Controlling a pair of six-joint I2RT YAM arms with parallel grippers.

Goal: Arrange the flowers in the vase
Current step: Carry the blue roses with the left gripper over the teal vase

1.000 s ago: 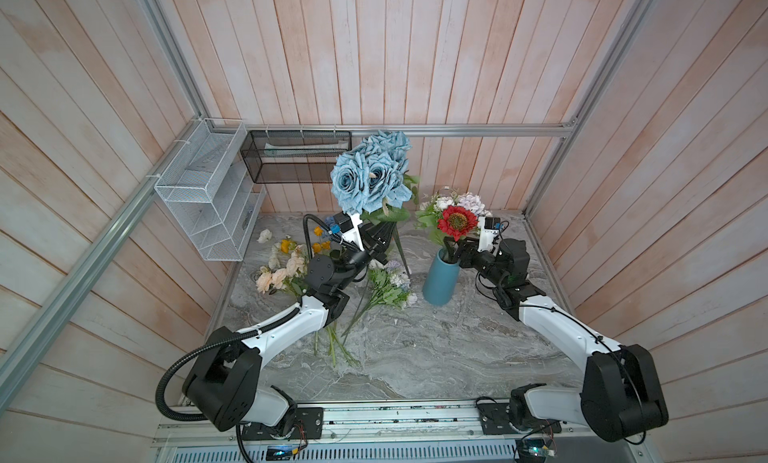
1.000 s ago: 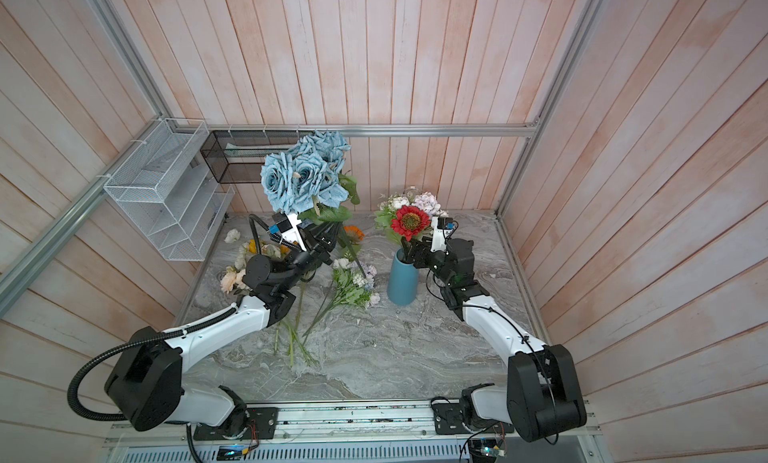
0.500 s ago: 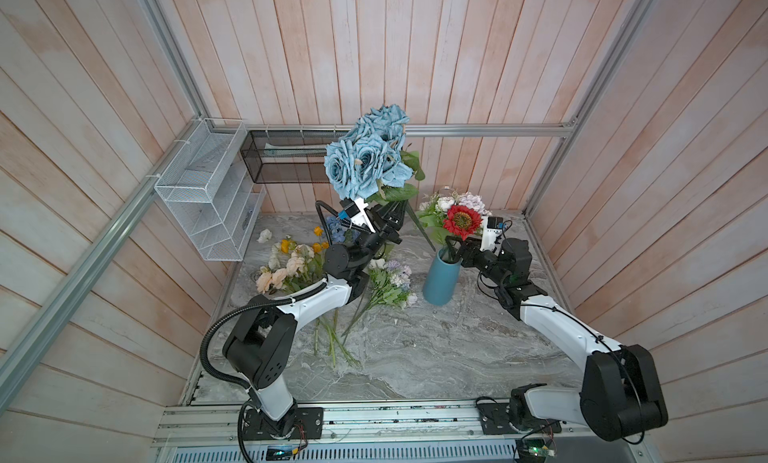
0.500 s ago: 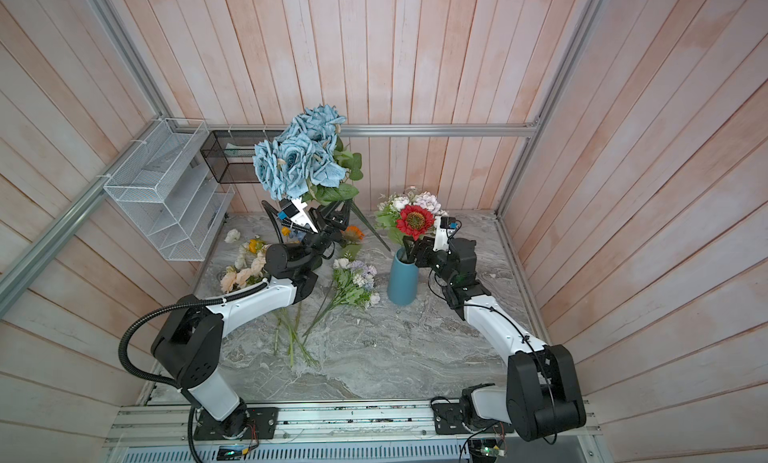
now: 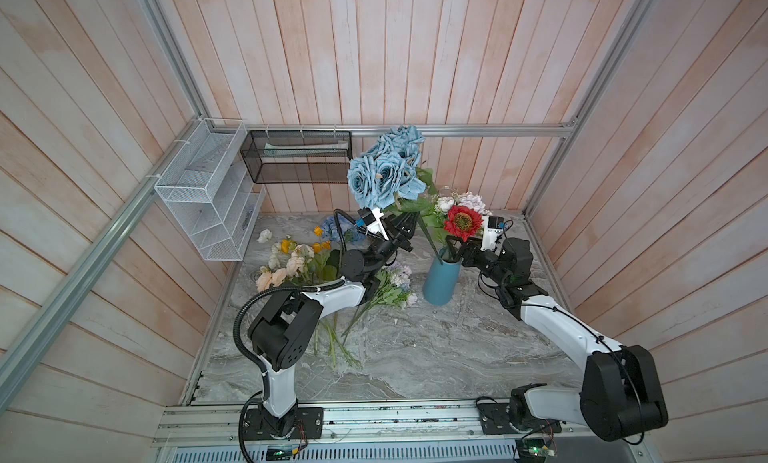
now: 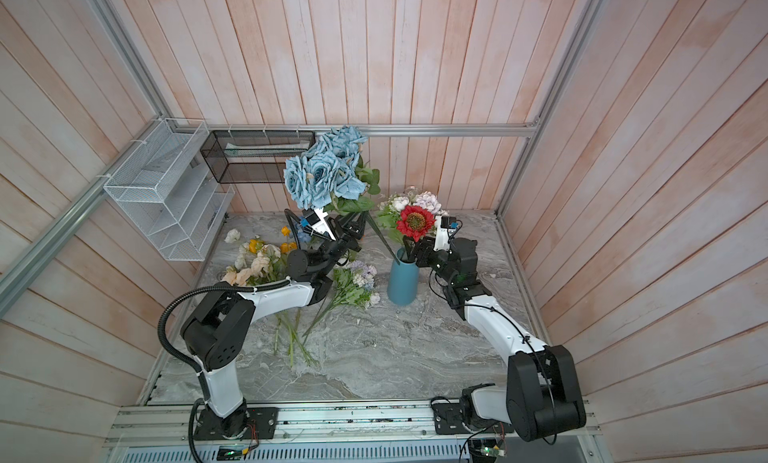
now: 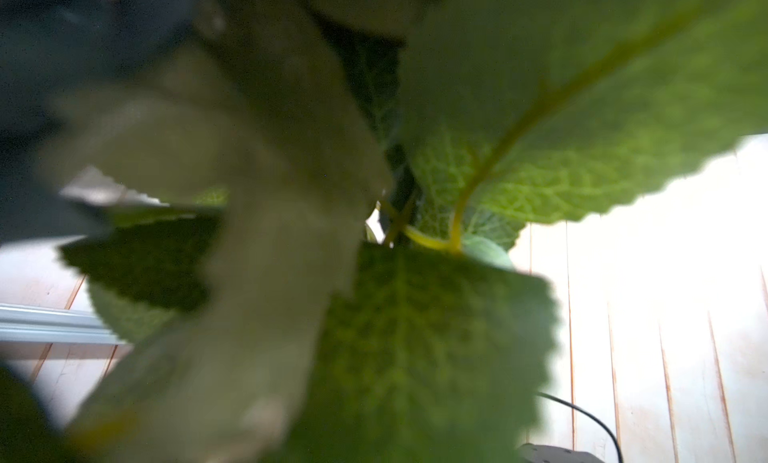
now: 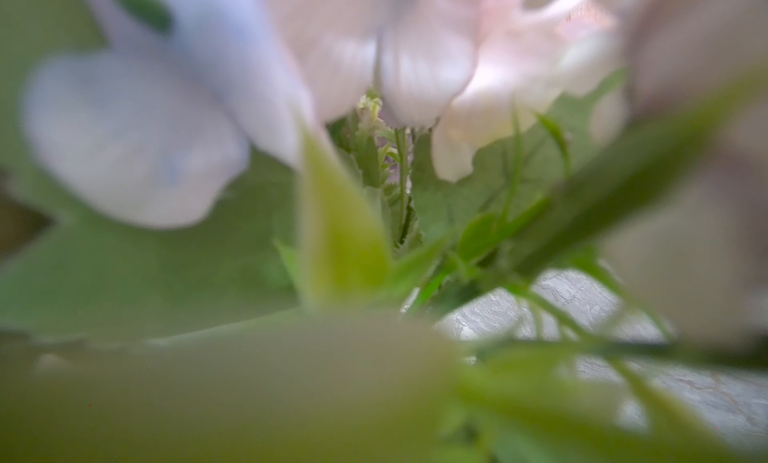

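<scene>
Up at my left gripper (image 5: 402, 229), the fingers are pinched tight on the stem of the blue bunch (image 5: 384, 172), but blurry leaves (image 7: 415, 357) fill that wrist view. My right gripper (image 5: 454, 249) stands spread at the mouth of the vase (image 5: 440, 282), under the red daisy (image 5: 462, 223); I cannot tell if it touches any stems. More flowers (image 5: 299, 261) lie on the table (image 5: 436, 348), partly behind my left arm (image 5: 332, 294).

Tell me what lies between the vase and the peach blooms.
In both top views: a lilac sprig lying flat on the table, and the left arm beside it.
</scene>
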